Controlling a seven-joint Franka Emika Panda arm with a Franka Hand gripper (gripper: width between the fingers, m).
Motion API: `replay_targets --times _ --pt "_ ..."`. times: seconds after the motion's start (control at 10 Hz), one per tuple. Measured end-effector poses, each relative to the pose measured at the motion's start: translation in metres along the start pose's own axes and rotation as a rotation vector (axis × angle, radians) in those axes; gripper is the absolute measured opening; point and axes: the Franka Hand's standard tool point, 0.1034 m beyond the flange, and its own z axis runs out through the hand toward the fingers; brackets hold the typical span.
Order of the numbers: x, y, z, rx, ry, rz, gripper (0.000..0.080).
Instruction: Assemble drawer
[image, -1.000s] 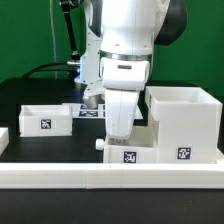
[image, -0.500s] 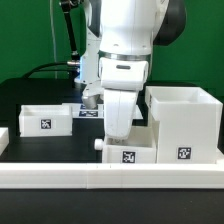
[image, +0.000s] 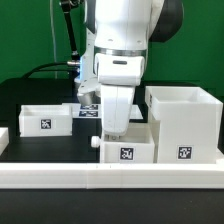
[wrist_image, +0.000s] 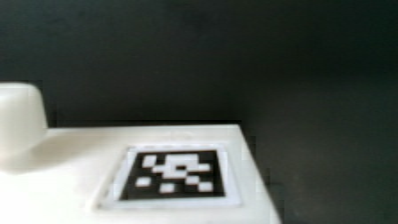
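Nearest me, a long low white border wall (image: 110, 178) runs along the front edge of the black desk (image: 40, 148). Just behind it I count the drawer's parts: one large cube casing (image: 185, 120) and two small trays. The casing stands upright at the exterior view's right, open on top, with one square tag (image: 183, 153) on its front. The middle tray (image: 128, 150) sits just beside the casing, close enough that I cannot tell whether they touch. It has one tag on its front and a small round knob (image: 95, 142) sticking out toward the exterior view's left.

One white arm (image: 120, 40) comes down over this tray, and the one tool (image: 113, 128) hangs at the tray's rim. Its fingertips are hidden by the tool's own body and the tray wall, so I cannot tell how far apart the fingers stand, but they most likely hold the tray's rim.

The second tray (image: 45, 118) lies farther back at the exterior view's left, well apart from the others, also with one tag. Behind the arm a strip of the marker board (image: 88, 111) shows.

The wrist view is blurred: one tag on a white face (wrist_image: 71, 150), with a rounded white shape (wrist_image: 18, 120) beside it.
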Motion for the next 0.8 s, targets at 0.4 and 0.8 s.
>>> replay_targets --times 0.4,0.8 --pt "0.0030 0.0006 0.0005 -0.022 0.005 -0.002 0.0042" --pt "0.0047 0.0008 0.0015 -0.050 0.010 0.002 0.0042"
